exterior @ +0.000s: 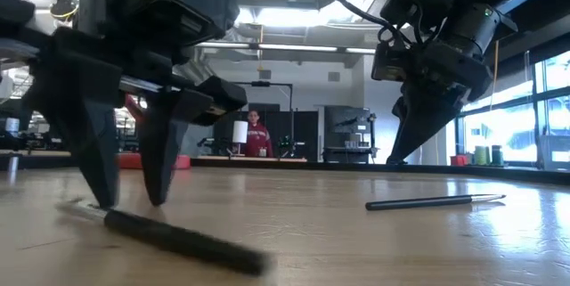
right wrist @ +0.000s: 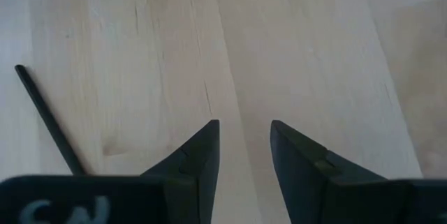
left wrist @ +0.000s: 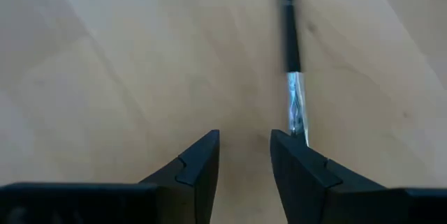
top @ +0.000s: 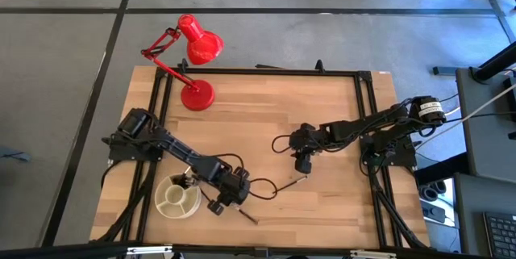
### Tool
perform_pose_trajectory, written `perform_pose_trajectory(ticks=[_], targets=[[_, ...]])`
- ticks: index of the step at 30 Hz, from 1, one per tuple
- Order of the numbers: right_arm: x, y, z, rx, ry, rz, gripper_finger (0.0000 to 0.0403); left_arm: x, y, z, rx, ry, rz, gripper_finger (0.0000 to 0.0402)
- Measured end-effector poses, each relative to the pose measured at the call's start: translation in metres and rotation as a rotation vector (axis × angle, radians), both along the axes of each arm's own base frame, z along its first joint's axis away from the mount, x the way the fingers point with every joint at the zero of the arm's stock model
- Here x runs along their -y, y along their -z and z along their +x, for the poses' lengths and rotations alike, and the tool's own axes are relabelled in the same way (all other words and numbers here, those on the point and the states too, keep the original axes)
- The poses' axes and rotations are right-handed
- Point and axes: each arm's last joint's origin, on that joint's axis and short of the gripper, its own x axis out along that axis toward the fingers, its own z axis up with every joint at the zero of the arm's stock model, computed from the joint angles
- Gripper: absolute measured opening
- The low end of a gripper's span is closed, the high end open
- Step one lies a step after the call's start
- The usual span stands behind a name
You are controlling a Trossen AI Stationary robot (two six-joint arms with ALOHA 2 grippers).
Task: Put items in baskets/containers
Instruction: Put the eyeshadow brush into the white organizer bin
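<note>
Though mostly bare, dish [top: 176, 199] with brushes [top: 184, 181]

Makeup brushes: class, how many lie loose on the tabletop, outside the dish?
2. One brush lies beside the left gripper; the other brush lies near the right gripper. More may sit hidden in the dish.

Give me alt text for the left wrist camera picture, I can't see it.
The left gripper hangs open just above the wooden table, its two dark fingers parted with nothing between them. A thin makeup brush, dark handle and silver ferrule, lies just beside one finger, outside the gap.
</note>
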Motion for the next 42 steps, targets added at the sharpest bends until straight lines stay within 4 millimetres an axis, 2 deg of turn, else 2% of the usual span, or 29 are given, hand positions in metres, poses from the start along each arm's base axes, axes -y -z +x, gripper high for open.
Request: perform_pose_trajectory(ticks=[7,14,29,35,39,42], targets=[[0.0,0.0,0.0,0.0,0.001,0.0,0.0128,0.002,-0.001,-0.001,-0.013,-0.025,-0.014,0.009],[0.0,0.0,0.0,0.0,0.003,0.003,0.0128,-0.001,-0.002,-0.004,-0.082,-0.169,-0.041,0.008],[0.001,-0.001,0.001,0.011,0.028,-0.032,0.0128,0.016,-0.002,-0.014,-0.165,-0.312,-0.092,0.0139],[0.001,-0.001,0.001,0.011,0.028,-0.031,0.0128,0.021,-0.002,-0.018,-0.168,-0.281,-0.084,0.0164],[0.001,-0.001,0.001,0.012,0.028,-0.031,0.0128,0.019,-0.007,-0.022,-0.171,-0.306,-0.057,0.0168],[0.001,-0.001,0.001,0.013,0.028,-0.03,0.0128,0.016,-0.02,-0.023,-0.135,-0.347,-0.084,0.0168]])
